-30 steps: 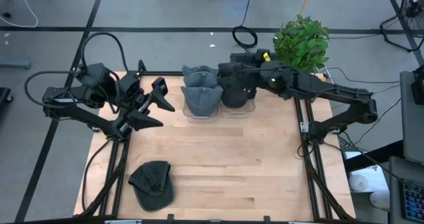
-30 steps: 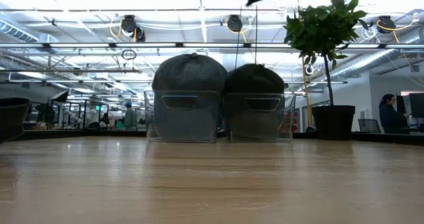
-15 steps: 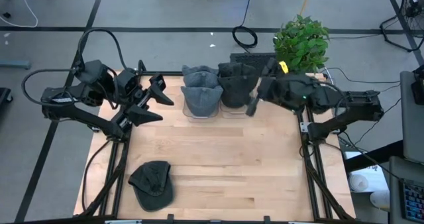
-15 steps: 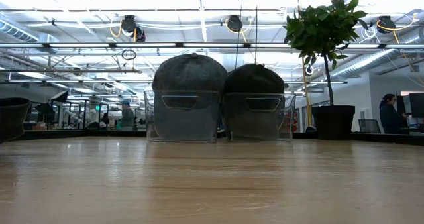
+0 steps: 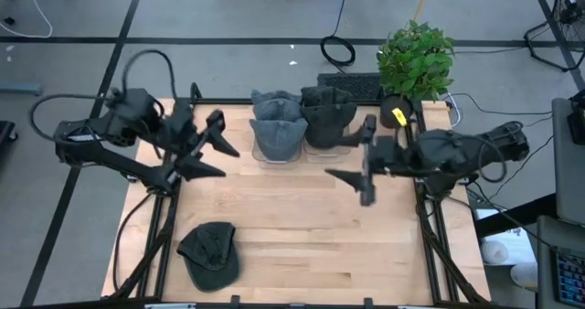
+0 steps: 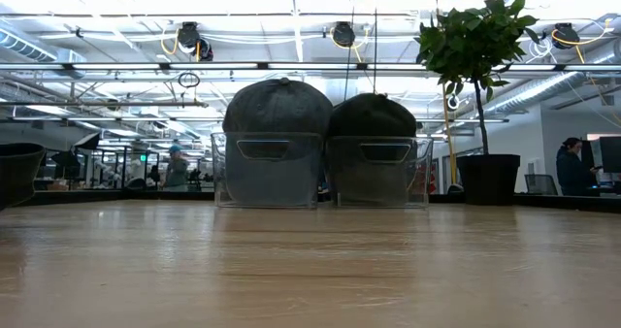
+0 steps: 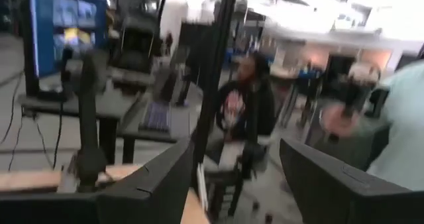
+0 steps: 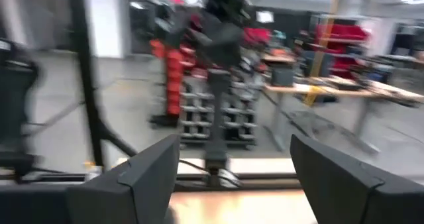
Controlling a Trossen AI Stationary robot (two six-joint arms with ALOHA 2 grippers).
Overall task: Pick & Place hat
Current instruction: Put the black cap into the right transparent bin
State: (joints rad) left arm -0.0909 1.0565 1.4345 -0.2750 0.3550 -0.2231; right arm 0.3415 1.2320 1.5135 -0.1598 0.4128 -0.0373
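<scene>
A dark grey hat lies flat on the table near its near-left corner, and no gripper touches it. My left gripper hovers open over the table's far-left part, well above the wood. My right gripper is open too, raised over the table right of centre, just in front of the bins. Two clear bins stand at the far edge. One bin holds stacked grey hats, the other dark hats.
A potted plant stands at the far-right corner beside the bins. Bare wood spreads between the loose hat and the right arm. People and desks show in the room beyond the table.
My right gripper has drawn back from above the dark-hat bin, moving toward the table's near side, and now hangs in front of the bins. It has left the top of the low view. The hats and bins have stayed put.
</scene>
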